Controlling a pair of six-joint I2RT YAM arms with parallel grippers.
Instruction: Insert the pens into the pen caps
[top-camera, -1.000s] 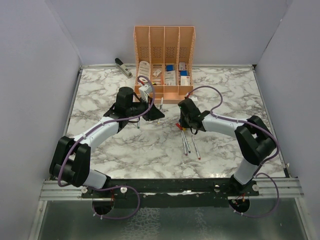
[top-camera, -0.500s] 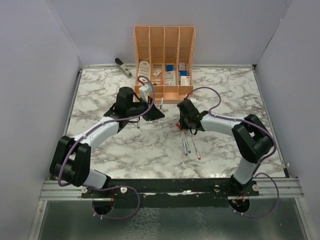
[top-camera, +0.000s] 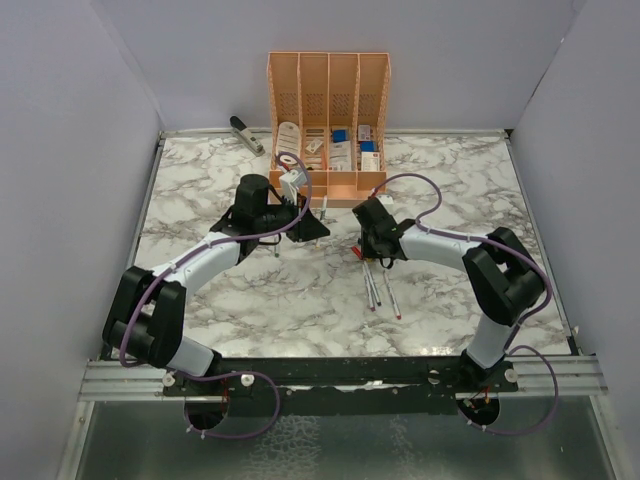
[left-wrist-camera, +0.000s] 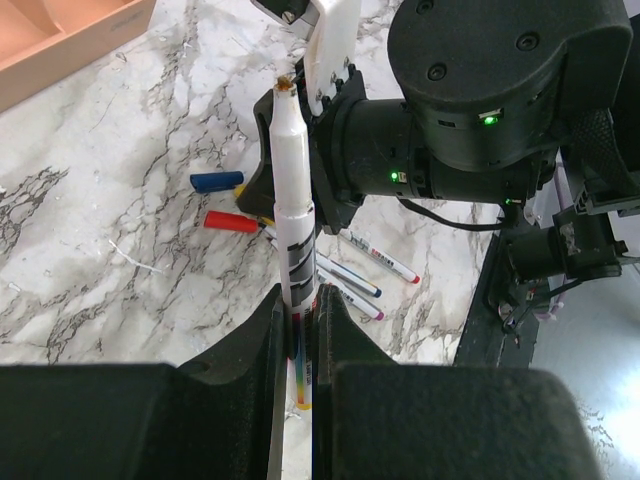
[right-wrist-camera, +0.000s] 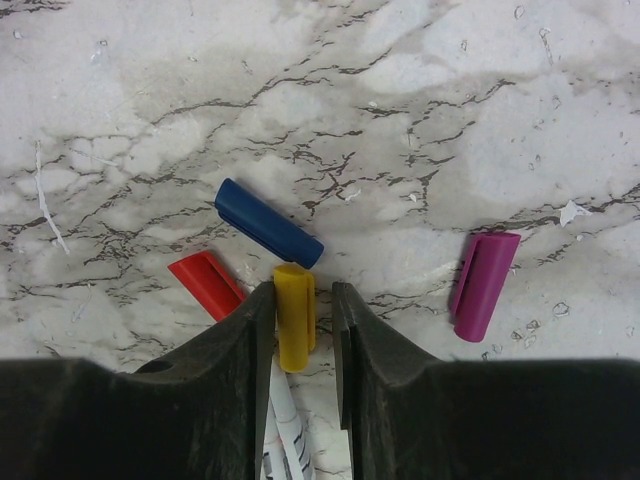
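My right gripper (right-wrist-camera: 302, 300) sits low over the marble table (right-wrist-camera: 420, 120) with its two fingers either side of the yellow cap (right-wrist-camera: 295, 315). They are parted and not clamped: one finger looks to be against the cap, and a gap of pale marble shows between it and the other. My left gripper (left-wrist-camera: 300, 320) is closed tight on an uncapped pen (left-wrist-camera: 293, 200), held by its lower barrel with the nib pointing away from me, up and off to one side of the yellow cap. The worry is the crowd around that cap. The blue cap (right-wrist-camera: 268, 222) lies just beyond its far end, almost touching, the red cap (right-wrist-camera: 207, 283) lies just beside it outside one finger, and loose pens (right-wrist-camera: 280, 430) run out from its near end. If I squeeze off-centre, the cap may roll or pop out, or tilt in the grip so its mouth no longer faces the nib. A finger edge could also nudge the red cap or drag a loose pen along. The purple cap (right-wrist-camera: 484, 283) is well clear of the yellow one, so I judge it safe. I cannot tell whether the nib's colour matches yellow, so a mismatched pairing is possible, and a skewed meeting could smear ink or jam.
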